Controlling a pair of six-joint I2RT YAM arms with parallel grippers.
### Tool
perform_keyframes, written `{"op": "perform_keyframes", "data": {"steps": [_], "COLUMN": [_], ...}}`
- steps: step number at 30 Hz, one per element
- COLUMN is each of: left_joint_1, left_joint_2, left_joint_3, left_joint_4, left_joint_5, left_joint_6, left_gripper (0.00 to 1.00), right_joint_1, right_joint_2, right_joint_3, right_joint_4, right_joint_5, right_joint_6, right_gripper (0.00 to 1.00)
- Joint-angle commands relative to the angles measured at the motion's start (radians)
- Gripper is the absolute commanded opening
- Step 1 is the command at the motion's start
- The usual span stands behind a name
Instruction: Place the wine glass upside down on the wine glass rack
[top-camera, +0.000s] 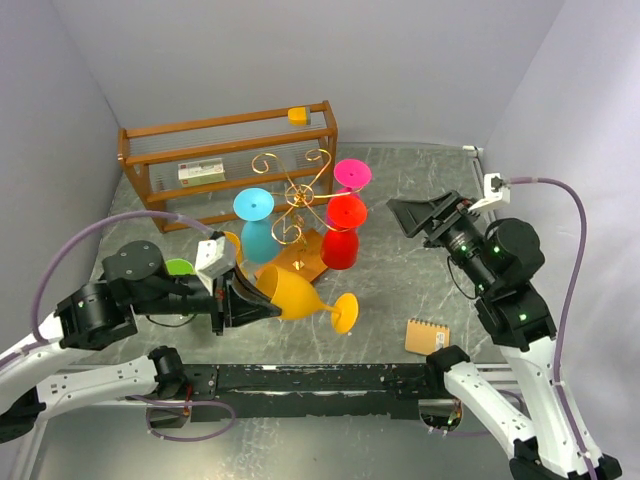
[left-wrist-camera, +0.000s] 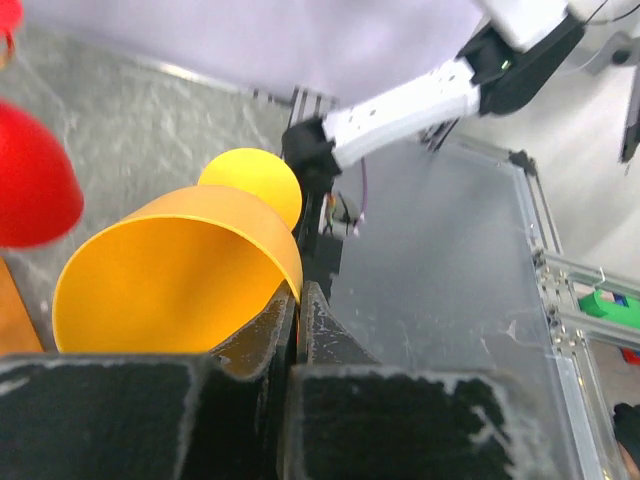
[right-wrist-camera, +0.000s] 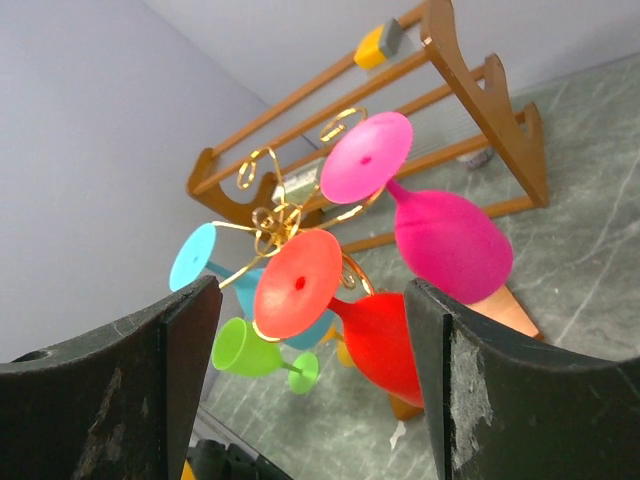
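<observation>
2 white-and-black arms (top-camera: 100, 378), lavender cables (top-camera: 540, 180), black fingers (right-wrist-camera: 110, 400).

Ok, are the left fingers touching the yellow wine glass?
Touching. The left wrist view shows the left fingers pinched on the rim wall of the yellow wine glass.

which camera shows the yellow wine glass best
Top external: the whole yellow wine glass shows, bowl, stem and foot, tilted on its side with its rim in the left gripper. Left wrist shows only the bowl and foot close up, stem hidden. Right wrist shows no clear part of it.
</observation>
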Motion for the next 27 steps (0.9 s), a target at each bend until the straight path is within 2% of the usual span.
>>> {"op": "perform_keyframes", "data": {"steps": [1,4,11,17,21,27], "left_joint_1": [-0.005,-0.004,-0.005,-0.004,-0.004,-0.004], "left_joint_2": [-0.005,-0.003,0.01,0.057,0.102,0.208], "left_joint_3": [0.053,0.052,0.012,0.018,0.034,0.035], "left_joint_4": [0.212,0.3,0.622,0.782,0.817,1.004], "left_joint_5": [0.031,-0.013,-0.121,-0.273,-0.403,-0.446], "left_joint_6": [0.058,0.055,-0.017,-0.046,-0.02,0.032], "left_gripper": [0.07,0.07,0.07,0.07,0.07,0.07], "right_joint_1": [0.005,0.005,0.005,0.005,0.005,0.005], "right_joint_2": [-0.052,-0.084,-0.121,-0.163,-0.179,-0.174], "right_joint_3": [-0.002,0.002,0.021,-0.026,-0.042,-0.128], "right_joint_4": [0.088,0.115,0.161,0.287,0.276,0.479], "right_joint_5": [0.027,0.052,0.092,0.055,0.064,-0.052], "right_joint_6": [0.007,0.024,0.108,0.137,0.151,0.143], "right_gripper": [0.75,0.76,0.77,0.77,0.77,0.8]}}
